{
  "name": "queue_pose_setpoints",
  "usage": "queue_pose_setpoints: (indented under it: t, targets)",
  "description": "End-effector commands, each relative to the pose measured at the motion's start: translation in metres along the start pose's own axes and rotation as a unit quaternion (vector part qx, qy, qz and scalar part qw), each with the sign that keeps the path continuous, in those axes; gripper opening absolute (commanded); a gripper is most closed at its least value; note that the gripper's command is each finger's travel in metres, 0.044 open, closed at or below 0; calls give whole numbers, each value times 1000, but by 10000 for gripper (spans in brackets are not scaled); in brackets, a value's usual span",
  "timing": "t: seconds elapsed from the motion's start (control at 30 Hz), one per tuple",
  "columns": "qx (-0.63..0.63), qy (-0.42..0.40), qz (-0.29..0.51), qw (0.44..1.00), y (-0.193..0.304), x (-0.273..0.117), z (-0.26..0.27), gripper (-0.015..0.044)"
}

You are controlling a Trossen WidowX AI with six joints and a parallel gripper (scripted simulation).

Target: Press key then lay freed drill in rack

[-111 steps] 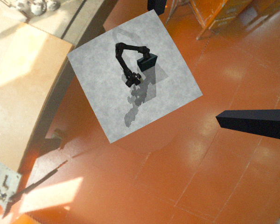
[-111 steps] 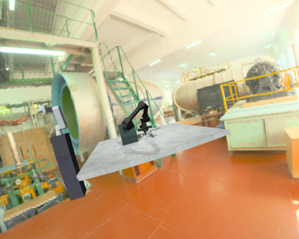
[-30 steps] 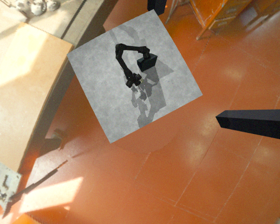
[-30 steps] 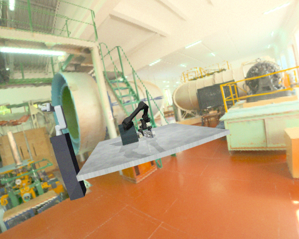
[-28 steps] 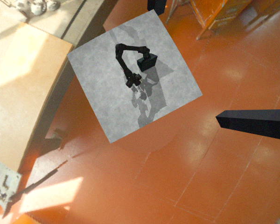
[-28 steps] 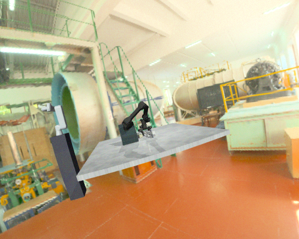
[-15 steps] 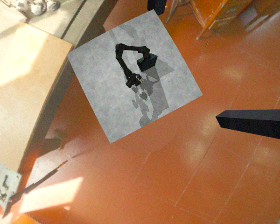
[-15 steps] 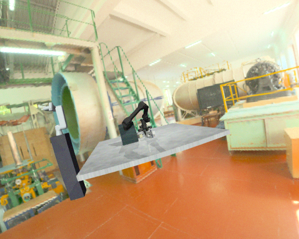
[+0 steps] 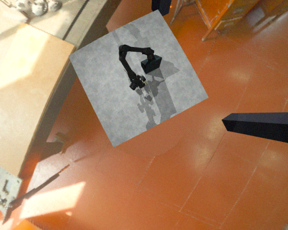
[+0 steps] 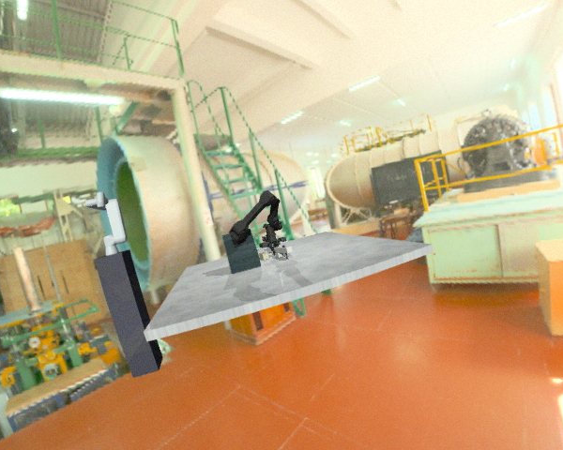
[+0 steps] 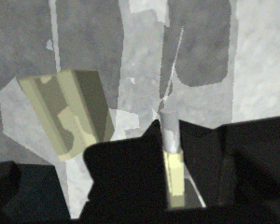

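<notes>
My gripper point(image 9: 139, 82) point(image 10: 275, 248) point(image 11: 162, 122) is low over the grey table top point(image 9: 97, 74) point(image 10: 349, 251). In the wrist view its black fingers are shut on the drill point(image 11: 175, 170), a thin piece with a grey cylindrical end and a pale yellow body. The drill's lower end is hidden by the gripper. The rack point(image 11: 72, 112) is a khaki block with a long groove, on the table to the left of the fingers in the wrist view; it also shows small in the exterior view point(image 10: 264, 255). I cannot make out the key separately.
The arm's dark base block point(image 9: 151, 64) point(image 10: 242, 254) stands on the table near the gripper, and its corner also shows low on the left in the wrist view point(image 11: 37, 191). Dark shadows cross the table top. A dark pillar point(image 10: 127, 309) stands beyond the table's left edge.
</notes>
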State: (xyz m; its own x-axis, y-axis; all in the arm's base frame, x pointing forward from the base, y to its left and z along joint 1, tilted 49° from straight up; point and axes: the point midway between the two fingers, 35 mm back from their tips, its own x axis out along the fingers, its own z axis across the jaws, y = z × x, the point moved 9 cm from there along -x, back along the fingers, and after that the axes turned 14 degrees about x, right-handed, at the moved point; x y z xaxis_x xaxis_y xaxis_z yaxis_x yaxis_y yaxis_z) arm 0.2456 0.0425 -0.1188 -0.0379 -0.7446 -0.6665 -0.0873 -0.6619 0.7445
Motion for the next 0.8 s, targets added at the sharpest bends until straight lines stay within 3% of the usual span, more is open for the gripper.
queue_pose_setpoints:
  t: [0.0,0.77]
  targets:
    - [2,1,0,1000,0,-2,1,0]
    - [2,1,0,1000,-16,0,5,0]
